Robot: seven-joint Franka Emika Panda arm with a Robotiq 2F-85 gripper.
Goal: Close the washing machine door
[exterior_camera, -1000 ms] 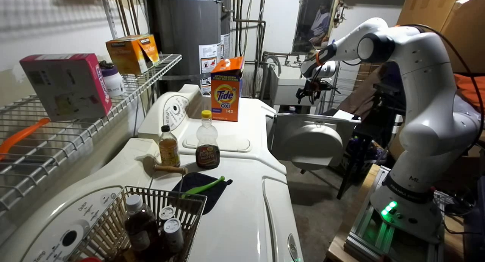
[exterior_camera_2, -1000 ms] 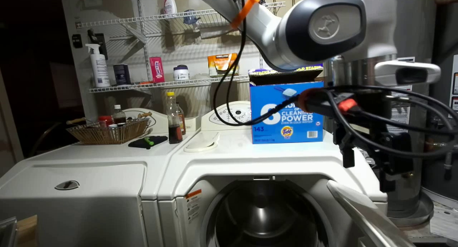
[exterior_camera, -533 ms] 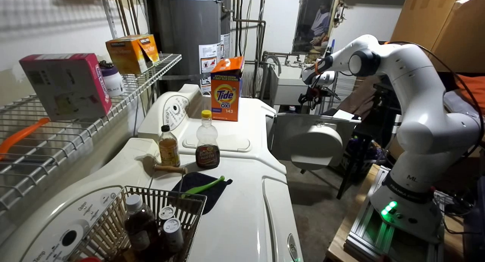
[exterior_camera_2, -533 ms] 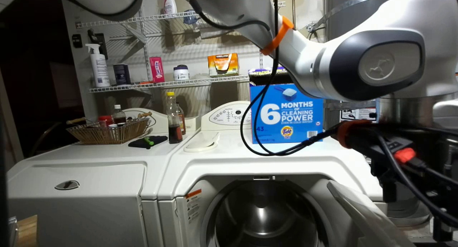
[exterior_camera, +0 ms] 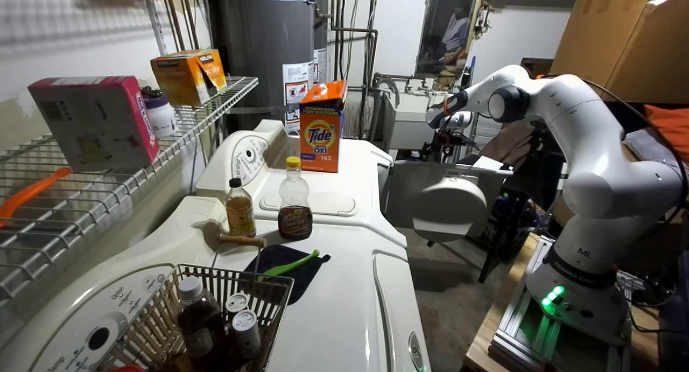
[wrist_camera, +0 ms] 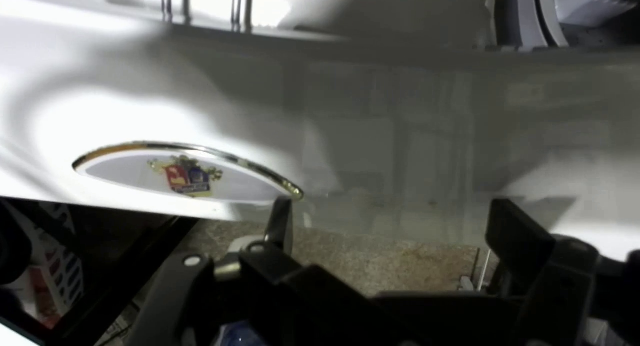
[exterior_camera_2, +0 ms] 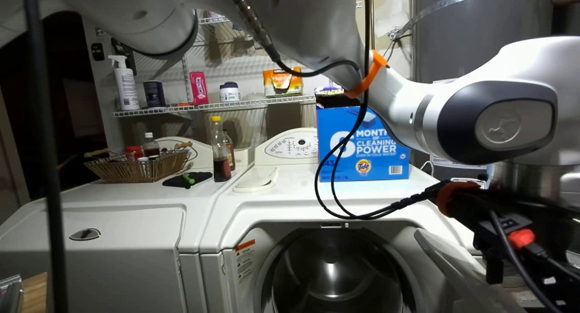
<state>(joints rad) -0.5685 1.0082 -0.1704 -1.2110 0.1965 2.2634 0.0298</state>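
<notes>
The white washing machine [exterior_camera: 371, 186] has its front opening uncovered, with the dark drum visible in an exterior view [exterior_camera_2: 349, 211]. Its door [exterior_camera: 449, 205] stands swung wide open; it shows nearly edge-on in an exterior view [exterior_camera_2: 457, 263]. In the wrist view the door's glossy outer face [wrist_camera: 350, 120] fills the upper part, with an oval emblem at left. My gripper [exterior_camera: 438, 155] is at the door's outer side, beside its top edge, its lower part partly hidden. It also shows in an exterior view [exterior_camera_2: 521, 281]. In the wrist view the gripper [wrist_camera: 392, 211] is open and empty; contact with the door cannot be told.
An orange detergent box [exterior_camera: 323, 130] and two bottles stand on the machine tops. A wire basket [exterior_camera: 269, 302] is on the neighbouring machine. A utility sink [exterior_camera: 412, 116] and a grey tank [exterior_camera: 264, 54] are behind. A dark stand [exterior_camera: 495, 243] is near the door.
The arm and gripper have lowered beside the door's outer side, and moved right in an exterior view. The door has not visibly moved.
</notes>
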